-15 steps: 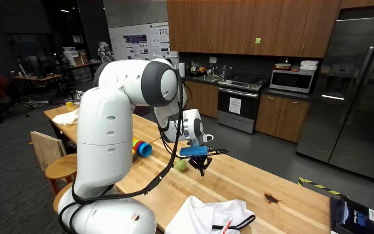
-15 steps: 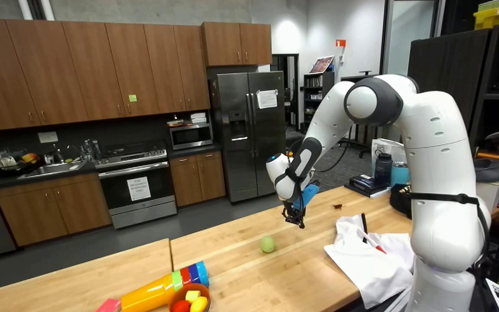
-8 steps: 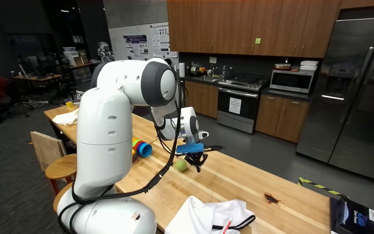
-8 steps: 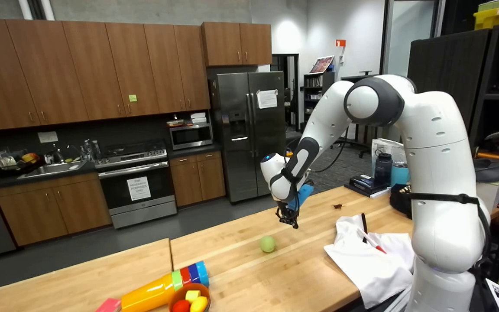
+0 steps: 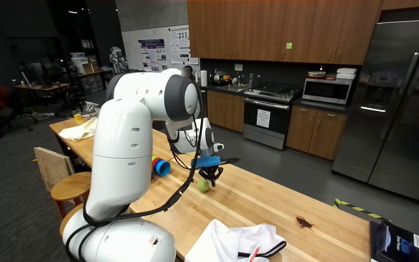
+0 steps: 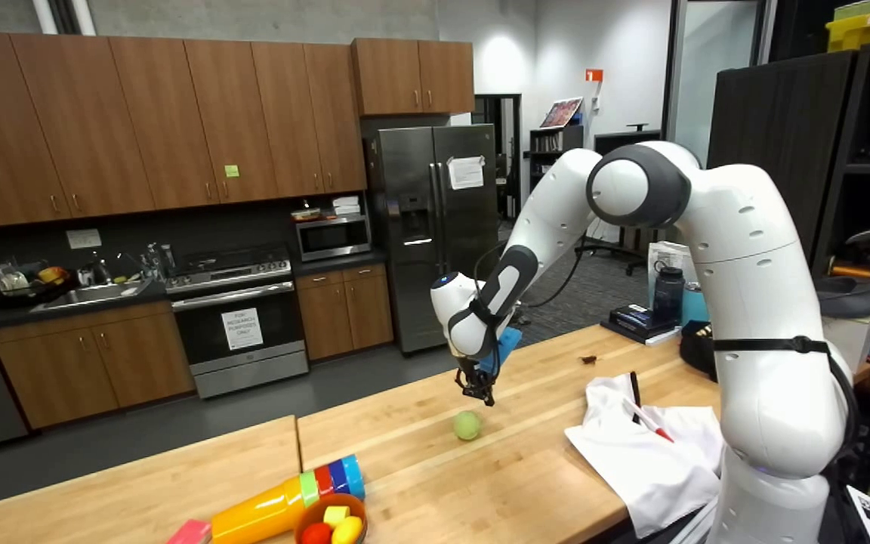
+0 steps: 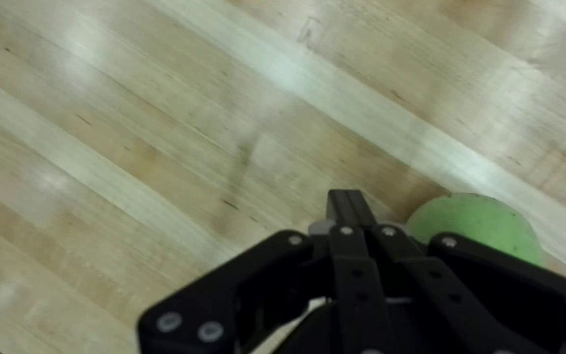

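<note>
Black pincer (image 7: 349, 209) pressed together near green ball (image 7: 482, 221); white cloth (image 6: 646, 468), well apart, overhangs table edge (image 6: 603, 520).

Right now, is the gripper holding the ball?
No: in the wrist view the gripper is shut on nothing, with the green ball off to one side.

Matte yellow-green round ball (image 7: 479, 220): lying loose; lower right of wrist view, its lower part hidden; below centre in both exterior views.
</note>
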Robot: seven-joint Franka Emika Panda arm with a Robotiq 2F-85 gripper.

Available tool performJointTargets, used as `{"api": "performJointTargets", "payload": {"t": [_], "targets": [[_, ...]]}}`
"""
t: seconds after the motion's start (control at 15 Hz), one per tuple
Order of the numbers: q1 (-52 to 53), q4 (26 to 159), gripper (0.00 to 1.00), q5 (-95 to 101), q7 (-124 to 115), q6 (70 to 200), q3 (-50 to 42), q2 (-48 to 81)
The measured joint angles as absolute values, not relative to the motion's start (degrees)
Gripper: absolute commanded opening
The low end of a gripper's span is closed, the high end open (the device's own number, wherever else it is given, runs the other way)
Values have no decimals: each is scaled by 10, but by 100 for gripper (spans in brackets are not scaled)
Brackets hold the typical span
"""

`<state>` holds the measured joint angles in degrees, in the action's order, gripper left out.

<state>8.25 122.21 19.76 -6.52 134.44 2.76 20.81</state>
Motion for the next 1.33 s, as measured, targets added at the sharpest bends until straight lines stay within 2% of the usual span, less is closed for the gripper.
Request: {"api": "performJointTargets", "payload": {"t": [0.47,0.67,1.07,1.33], "targets": [[106,1077,0,111,6,1295,88,323],[114,1040,0,111,9,1281,82,327],[79,1097,0,143,11,1281,17,287],[75,1136,0,145,17,1277,22,273]]}}
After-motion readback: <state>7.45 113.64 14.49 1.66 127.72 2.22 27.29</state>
